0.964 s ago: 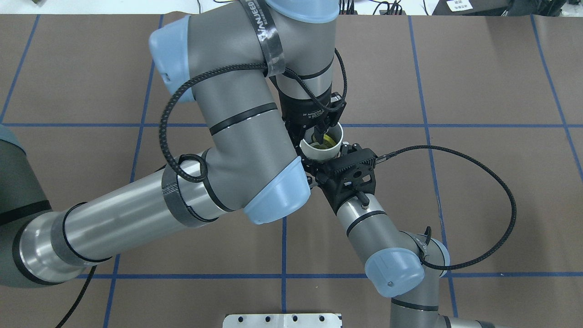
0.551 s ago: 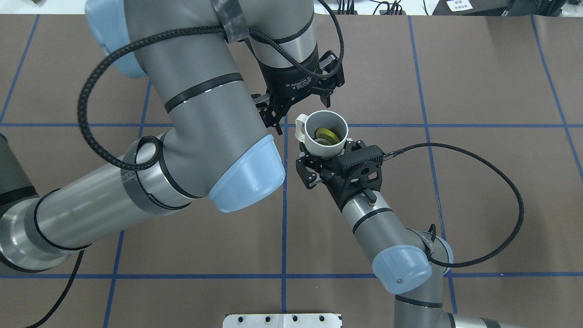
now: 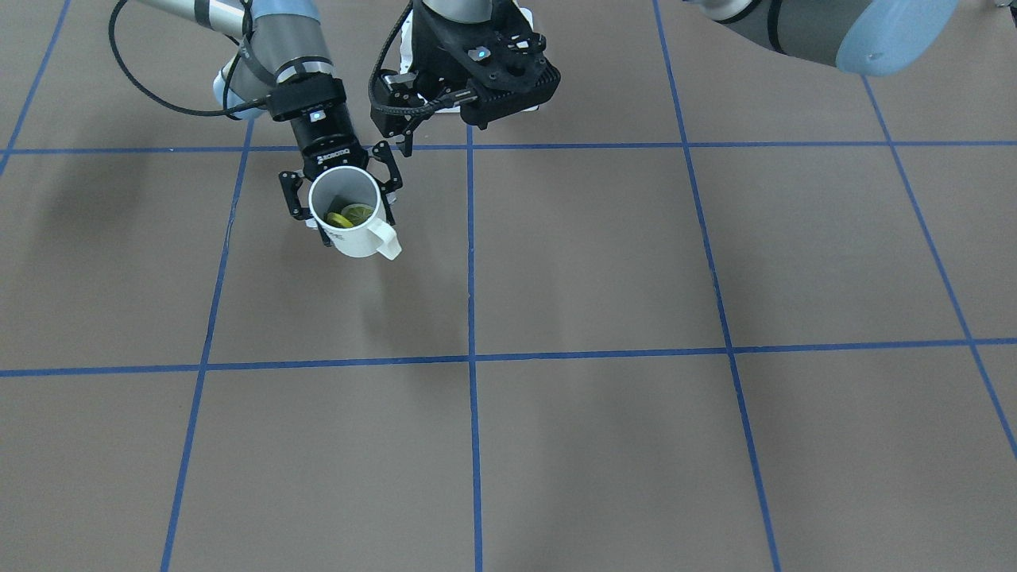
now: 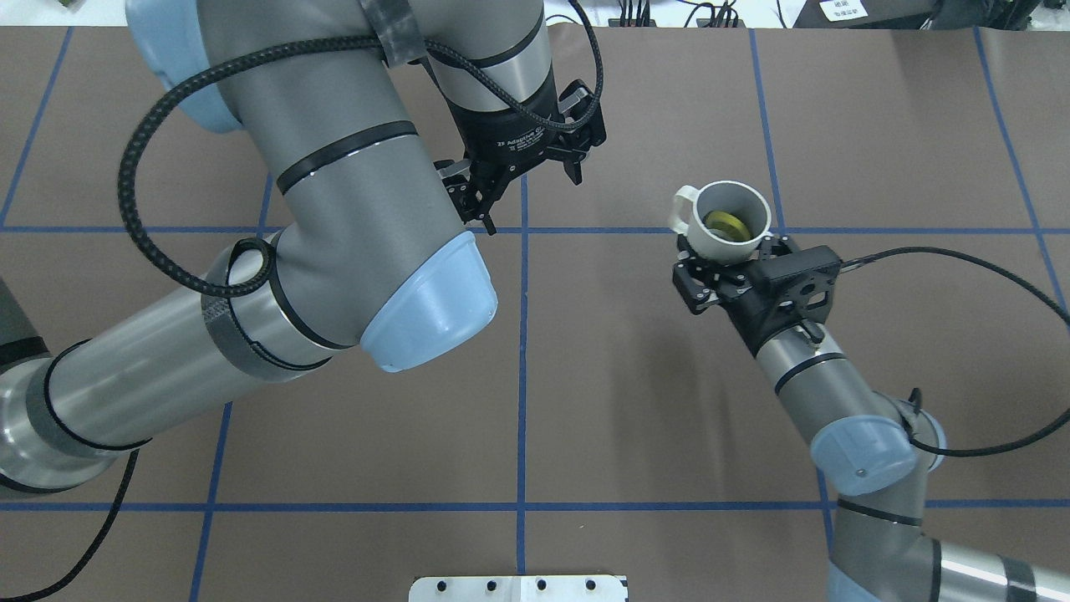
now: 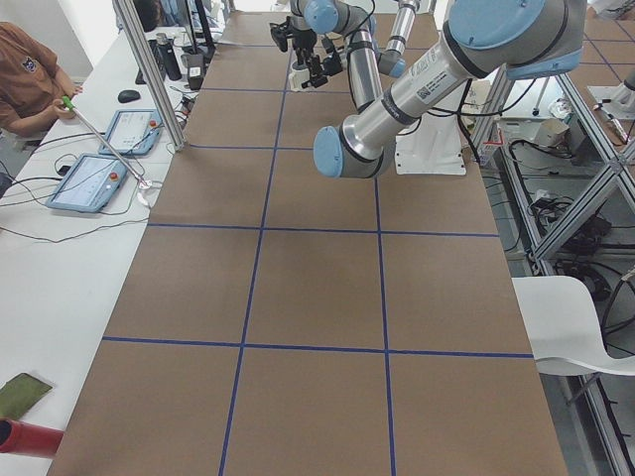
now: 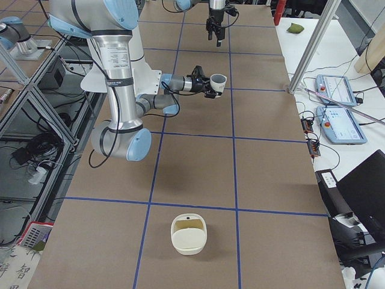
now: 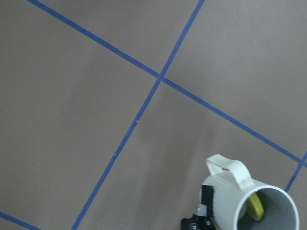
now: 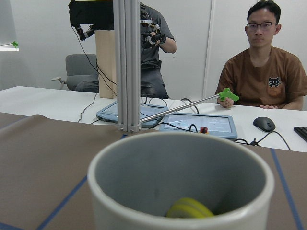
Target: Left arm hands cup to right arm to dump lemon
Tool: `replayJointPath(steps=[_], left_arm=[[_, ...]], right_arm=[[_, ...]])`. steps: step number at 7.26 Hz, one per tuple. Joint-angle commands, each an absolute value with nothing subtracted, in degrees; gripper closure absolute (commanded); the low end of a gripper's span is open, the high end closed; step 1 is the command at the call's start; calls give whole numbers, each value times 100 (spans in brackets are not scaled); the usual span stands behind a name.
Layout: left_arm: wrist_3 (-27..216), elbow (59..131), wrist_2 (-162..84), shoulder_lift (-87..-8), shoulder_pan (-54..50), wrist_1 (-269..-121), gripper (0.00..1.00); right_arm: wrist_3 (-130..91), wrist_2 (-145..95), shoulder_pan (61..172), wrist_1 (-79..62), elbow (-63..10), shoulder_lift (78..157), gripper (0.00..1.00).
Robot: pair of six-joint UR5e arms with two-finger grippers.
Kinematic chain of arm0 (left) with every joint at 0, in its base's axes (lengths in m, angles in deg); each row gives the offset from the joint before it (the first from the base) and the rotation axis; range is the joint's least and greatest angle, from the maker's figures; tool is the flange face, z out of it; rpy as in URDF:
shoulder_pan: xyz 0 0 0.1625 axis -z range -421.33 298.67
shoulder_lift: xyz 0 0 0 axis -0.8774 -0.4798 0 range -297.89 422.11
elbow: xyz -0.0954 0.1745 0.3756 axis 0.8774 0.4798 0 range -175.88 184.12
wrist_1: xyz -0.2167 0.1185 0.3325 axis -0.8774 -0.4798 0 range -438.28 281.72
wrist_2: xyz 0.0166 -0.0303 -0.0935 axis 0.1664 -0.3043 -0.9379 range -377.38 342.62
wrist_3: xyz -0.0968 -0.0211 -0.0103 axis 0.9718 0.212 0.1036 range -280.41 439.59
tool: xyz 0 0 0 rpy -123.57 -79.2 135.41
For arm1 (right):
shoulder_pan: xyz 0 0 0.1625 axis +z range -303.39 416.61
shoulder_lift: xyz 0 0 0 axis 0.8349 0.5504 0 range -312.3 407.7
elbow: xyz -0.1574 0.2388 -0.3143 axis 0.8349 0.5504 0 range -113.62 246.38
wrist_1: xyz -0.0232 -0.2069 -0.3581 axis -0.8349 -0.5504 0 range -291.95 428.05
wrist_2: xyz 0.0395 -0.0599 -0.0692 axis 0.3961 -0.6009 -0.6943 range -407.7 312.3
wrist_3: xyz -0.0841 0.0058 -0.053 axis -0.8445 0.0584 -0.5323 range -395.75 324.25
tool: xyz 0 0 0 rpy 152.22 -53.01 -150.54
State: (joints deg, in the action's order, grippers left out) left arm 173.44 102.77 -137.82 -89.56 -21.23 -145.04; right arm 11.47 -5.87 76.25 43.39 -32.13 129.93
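1. My right hand (image 4: 736, 266), the black two-finger one on the slimmer grey-and-silver arm (image 4: 802, 376), is pinching the small cream-white mug (image 4: 724, 244) low on its body, one finger on each side
2. The mug is upright and held off the brown bench with blue tape lines (image 4: 652, 376), its squarish loop handle pointing towards my left side
3. The small yellow-green lemon piece (image 4: 724, 224) lies at the bottom of the mug's grey inside
4. My left hand (image 4: 527, 180), on the thick grey arm (image 4: 351, 167) with light-blue caps, is spread wide, well apart from the mug, above a crossing of the tape lines
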Motion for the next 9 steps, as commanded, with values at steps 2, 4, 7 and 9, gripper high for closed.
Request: replayJointPath(steps=[2,4,7,9], left_arm=[[17337,10247,-13779,-8880,-2142,-14525,0],[17337,10247,-13779,-8880,-2142,-14525,0],[17346,10247,-13779,-8880,-2142,-14517,0],[17346,10238,-13771,-8880,-2151,-14508,0]], right_arm=[[1476,-595,7946,5464,-3110,14111,100],[1566,-604,7972,6656,-2357,14147,100],[1767,-473,8130,7595,-1650,14235,100],[2059,497,8689,8061,-1650,14900,100]])
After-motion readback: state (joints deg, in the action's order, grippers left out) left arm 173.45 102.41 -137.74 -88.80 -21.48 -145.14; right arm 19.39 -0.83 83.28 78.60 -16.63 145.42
